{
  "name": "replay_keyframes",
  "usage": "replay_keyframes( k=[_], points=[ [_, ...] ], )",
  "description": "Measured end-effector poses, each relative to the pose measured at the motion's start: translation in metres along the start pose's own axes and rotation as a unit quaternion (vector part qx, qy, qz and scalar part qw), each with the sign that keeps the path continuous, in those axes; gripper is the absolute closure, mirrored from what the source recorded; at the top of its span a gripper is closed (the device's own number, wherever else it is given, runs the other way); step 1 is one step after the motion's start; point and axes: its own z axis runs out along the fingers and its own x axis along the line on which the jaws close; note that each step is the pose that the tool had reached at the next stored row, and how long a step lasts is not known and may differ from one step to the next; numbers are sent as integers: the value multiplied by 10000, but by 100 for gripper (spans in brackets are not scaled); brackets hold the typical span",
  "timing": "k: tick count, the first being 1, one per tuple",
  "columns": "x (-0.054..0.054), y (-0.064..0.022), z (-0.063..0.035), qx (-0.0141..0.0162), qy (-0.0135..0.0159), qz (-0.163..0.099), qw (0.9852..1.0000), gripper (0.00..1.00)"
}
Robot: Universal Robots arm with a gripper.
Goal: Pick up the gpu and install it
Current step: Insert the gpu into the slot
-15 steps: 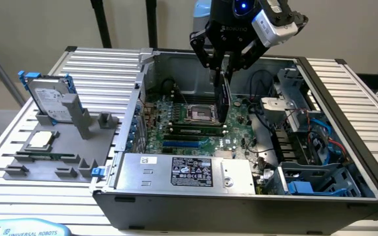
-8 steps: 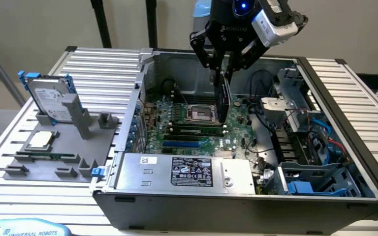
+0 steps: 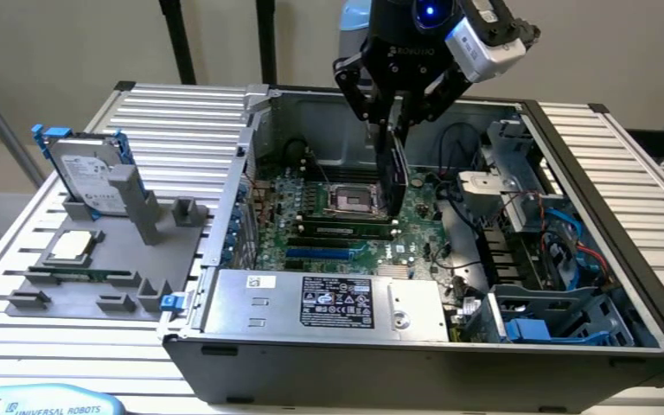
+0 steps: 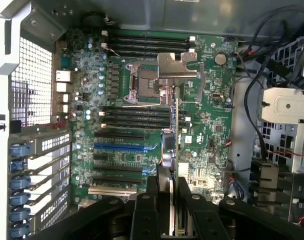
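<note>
The gripper [image 3: 392,124] hangs inside the open computer case [image 3: 591,164], and its fingers [image 4: 153,207] are closed on the upper edge of the gpu [image 3: 396,173]. The card is held level, with its broad faces upright. Its long axis runs roughly level across the motherboard [image 3: 309,229], and the exterior view sees it almost edge-on as a narrow dark strip.

The card's lower edge is just beside the processor socket [image 3: 349,201], on the exterior view's right of it. Whether it touches the board or stops just above it cannot be told.

In the wrist view the gpu [image 4: 174,145] appears as a thin line leading away from the gripper [image 4: 164,210] toward the card's own metal bracket. The long expansion slots, including the blue slot [image 4: 123,147], lie beside that line and run across it.

So the card is level, but turned about a quarter turn from the slots. They sit on the side of the socket toward the power supply [image 3: 321,303] and to the exterior view's left of the card.

Outside the case, on the surface [image 3: 182,112], the hard drive [image 3: 84,173] and the small processor chip [image 3: 73,246] sit in their grey holders, well apart from the gripper.
</note>
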Motion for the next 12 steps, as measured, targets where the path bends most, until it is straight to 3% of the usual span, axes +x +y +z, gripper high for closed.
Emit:
replay_keyframes(
  k=[6,12],
  points=[
    [0,0,23,-5,-4,-545,9985,73],
    [1,1,79,-8,-10,-1088,9941,73]
  ],
)
